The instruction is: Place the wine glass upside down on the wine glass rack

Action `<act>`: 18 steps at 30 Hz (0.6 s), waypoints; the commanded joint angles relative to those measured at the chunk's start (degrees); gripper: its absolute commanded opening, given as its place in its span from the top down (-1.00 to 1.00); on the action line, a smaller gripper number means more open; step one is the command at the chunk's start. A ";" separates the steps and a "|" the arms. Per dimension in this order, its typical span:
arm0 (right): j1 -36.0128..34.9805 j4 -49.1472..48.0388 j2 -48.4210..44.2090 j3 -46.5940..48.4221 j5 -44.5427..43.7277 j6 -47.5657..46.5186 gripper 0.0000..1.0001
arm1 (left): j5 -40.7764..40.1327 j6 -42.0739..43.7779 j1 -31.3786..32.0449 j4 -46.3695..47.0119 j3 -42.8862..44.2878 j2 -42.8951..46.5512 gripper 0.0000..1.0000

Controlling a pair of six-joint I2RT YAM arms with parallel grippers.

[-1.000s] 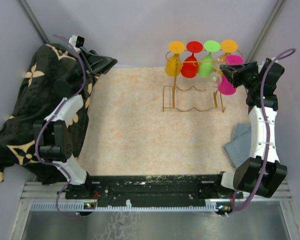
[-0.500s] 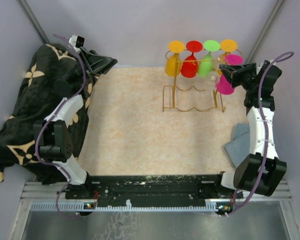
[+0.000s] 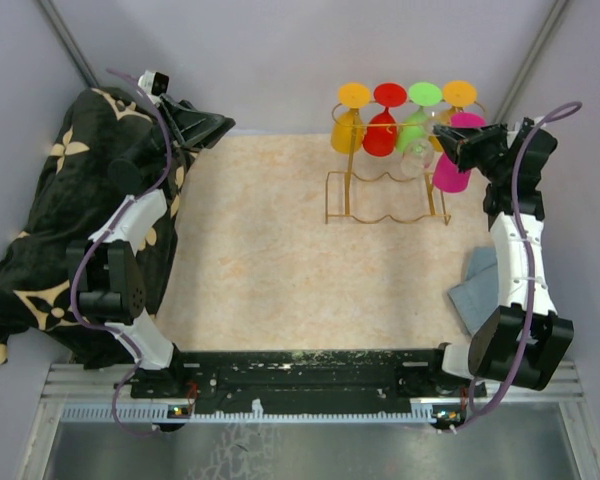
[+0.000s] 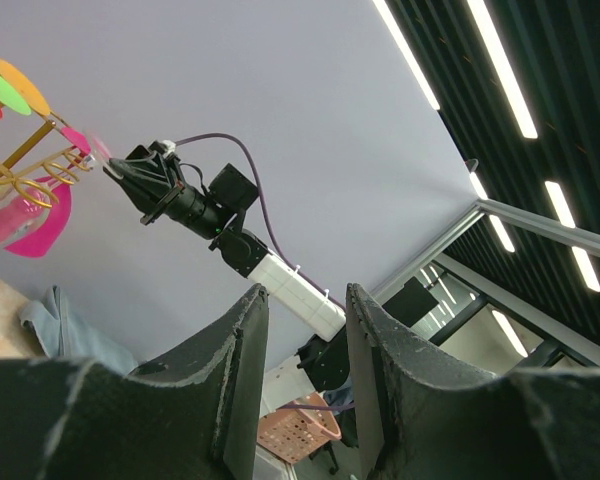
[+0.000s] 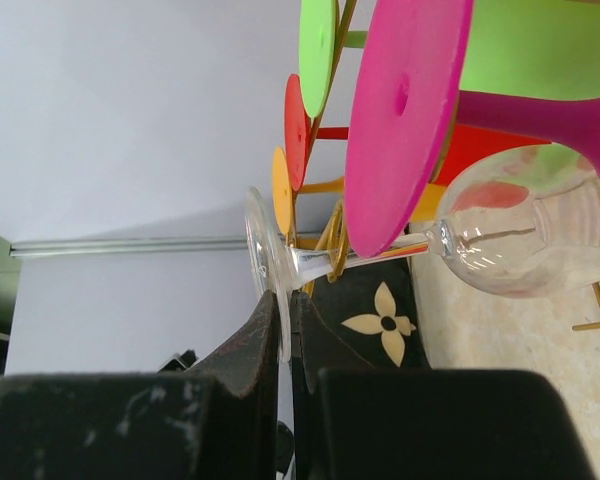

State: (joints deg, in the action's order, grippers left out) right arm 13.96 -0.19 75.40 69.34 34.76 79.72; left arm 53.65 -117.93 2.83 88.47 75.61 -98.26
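The gold wire wine glass rack stands at the back right of the mat. Orange, red, green and orange glasses hang upside down on it, and a magenta glass hangs at its right end. My right gripper is shut on the foot rim of a clear wine glass, held upside down beside the magenta one. In the right wrist view my gripper pinches the clear foot; the stem crosses the gold rail ends and the bowl hangs below. My left gripper is open and empty, far left.
A black cloth with cream flowers is piled along the left edge under the left arm. A grey cloth lies at the right by the right arm. A beige mat covers the table. The left wrist view shows the right arm.
My right gripper has moved a little left and towards the back, carrying the clear glass closer in against the rack's right end. The left arm has not moved.
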 commanded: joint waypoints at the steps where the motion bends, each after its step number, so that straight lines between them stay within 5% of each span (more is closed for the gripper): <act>1: -0.54 -3.68 -0.31 2.48 -0.74 -0.61 1.00 | 0.40 -0.11 -0.46 12.26 -0.20 0.78 0.14; 18: -2.21 -1.53 2.77 5.80 -2.26 -2.89 1.00 | 0.43 -0.11 -0.44 12.34 -0.37 1.18 0.14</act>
State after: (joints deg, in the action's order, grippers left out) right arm 12.56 0.67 78.37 71.11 33.01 78.48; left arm 53.65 -117.93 2.83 88.47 75.59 -98.26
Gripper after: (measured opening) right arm 0.024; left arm 0.431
